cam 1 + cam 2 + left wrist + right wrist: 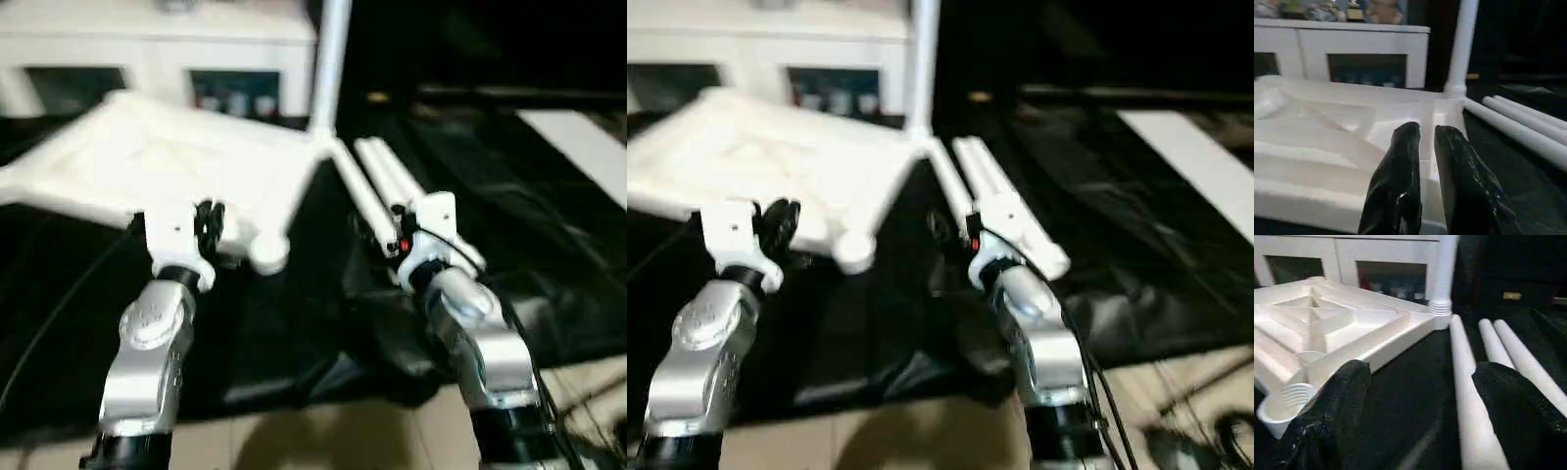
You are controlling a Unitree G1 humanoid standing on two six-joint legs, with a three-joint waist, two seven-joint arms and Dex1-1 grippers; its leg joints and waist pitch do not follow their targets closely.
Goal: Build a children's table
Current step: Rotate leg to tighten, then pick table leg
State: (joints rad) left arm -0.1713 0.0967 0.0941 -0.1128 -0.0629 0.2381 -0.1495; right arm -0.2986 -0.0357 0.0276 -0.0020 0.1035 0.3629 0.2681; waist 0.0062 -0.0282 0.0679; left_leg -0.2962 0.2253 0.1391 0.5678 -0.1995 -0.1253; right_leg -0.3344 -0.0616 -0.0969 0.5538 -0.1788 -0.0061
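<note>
Black fingers of the left gripper [1425, 171] are held nearly together over the upturned tabletop [167, 162]. Beside that tabletop, the right gripper [1415, 406] is spread wide above three loose legs [1469, 396]; one leg [330, 59] is stood upright in its far corner.

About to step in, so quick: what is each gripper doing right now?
Left gripper: nearly shut, holding nothing, over the table top.
Right gripper: open, empty, above the loose legs.

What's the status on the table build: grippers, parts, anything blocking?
Left gripper nearly shut, empty, over tabletop. Right gripper open above three loose legs. One leg already upright in corner socket. Nothing blocking.
</note>
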